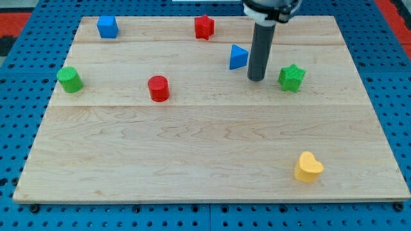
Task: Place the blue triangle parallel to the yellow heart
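The blue triangle lies on the wooden board near the view's top, right of centre. The yellow heart lies near the view's bottom right. My tip rests on the board just right of and slightly below the blue triangle, a small gap apart from it, and left of the green star. The dark rod rises straight up from the tip to the arm at the view's top edge.
A blue cube sits at the top left, a red star-like block at the top centre, a green cylinder at the left edge, a red cylinder left of centre. The wooden board lies on a blue pegboard.
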